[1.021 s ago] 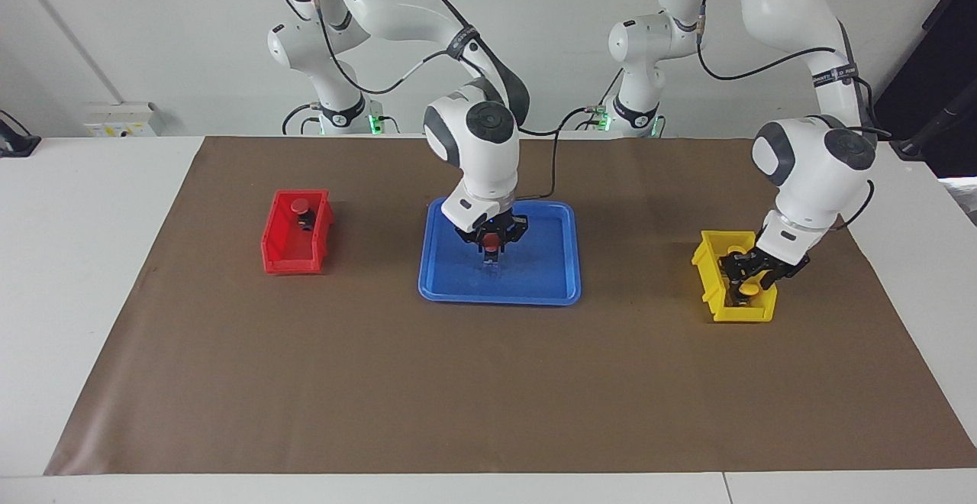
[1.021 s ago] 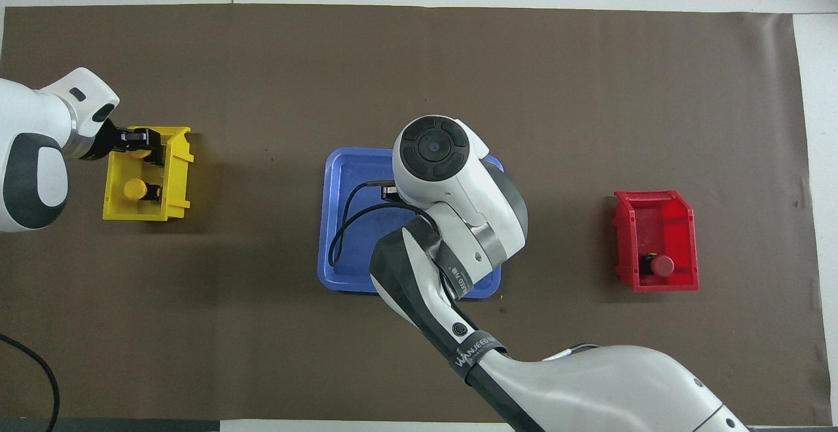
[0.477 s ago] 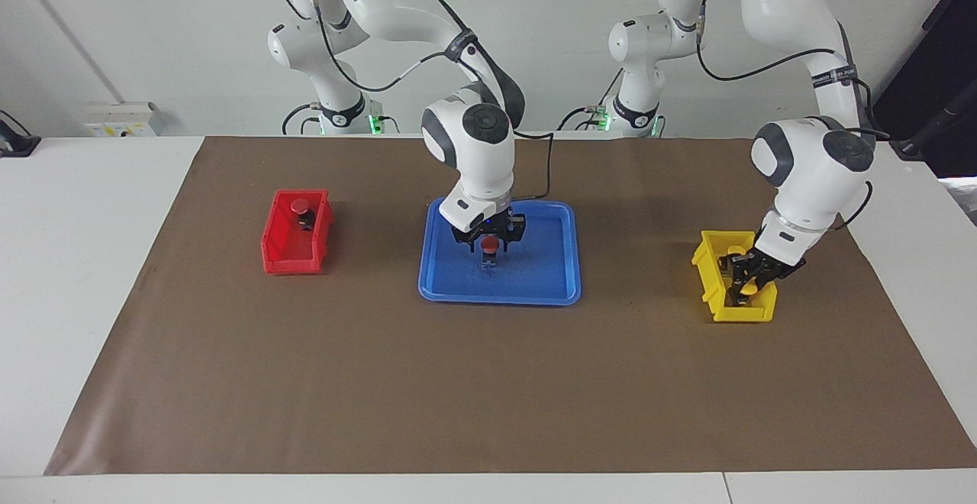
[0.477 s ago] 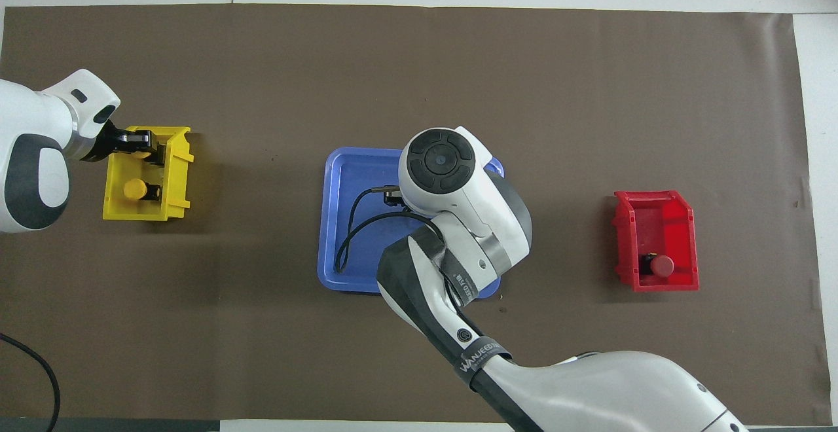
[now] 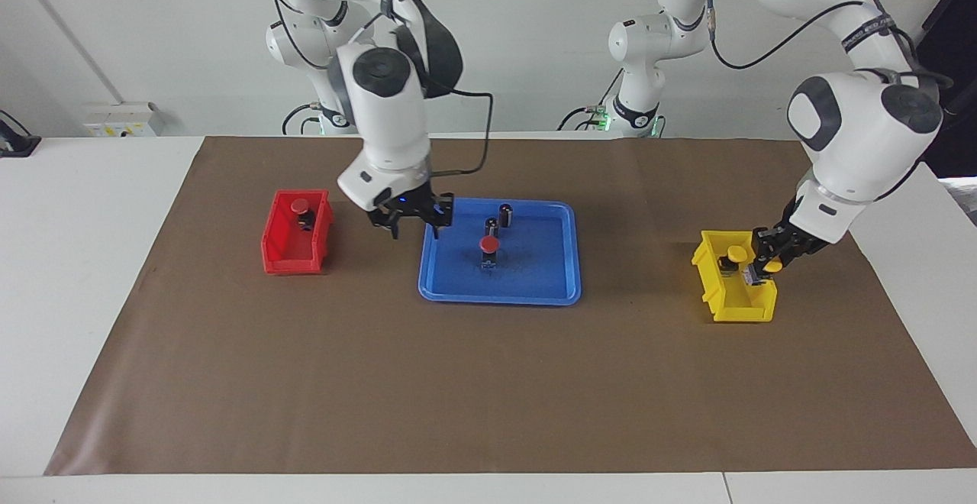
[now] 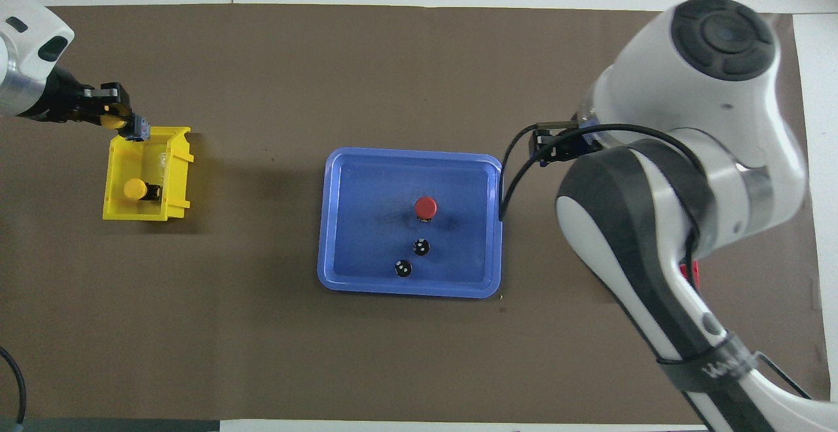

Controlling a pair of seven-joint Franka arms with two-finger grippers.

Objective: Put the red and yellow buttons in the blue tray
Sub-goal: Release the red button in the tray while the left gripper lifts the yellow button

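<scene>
A red button point(image 5: 488, 245) stands in the blue tray point(image 5: 543, 263), also seen from overhead point(image 6: 425, 207) in the tray point(image 6: 366, 209). A second red button point(image 5: 302, 207) sits in the red bin point(image 5: 294, 253). My right gripper point(image 5: 413, 227) is open and empty, up over the mat between the red bin and the tray. My left gripper point(image 5: 765, 263) is shut on a yellow button point(image 5: 772, 266) and holds it just above the yellow bin point(image 5: 736, 307); overhead it point(image 6: 115, 116) is over the bin's edge. Another yellow button point(image 6: 135, 188) lies in the yellow bin point(image 6: 171, 186).
Two dark capless cylinders point(image 5: 505, 214) point(image 5: 491, 227) stand in the tray, nearer to the robots than the red button. From overhead the right arm covers nearly all of the red bin point(image 6: 691, 272). A brown mat point(image 5: 488, 389) covers the table.
My right gripper let go of the red button in the tray, rose and moved toward the red bin. My left gripper lifted a yellow button up out of the yellow bin.
</scene>
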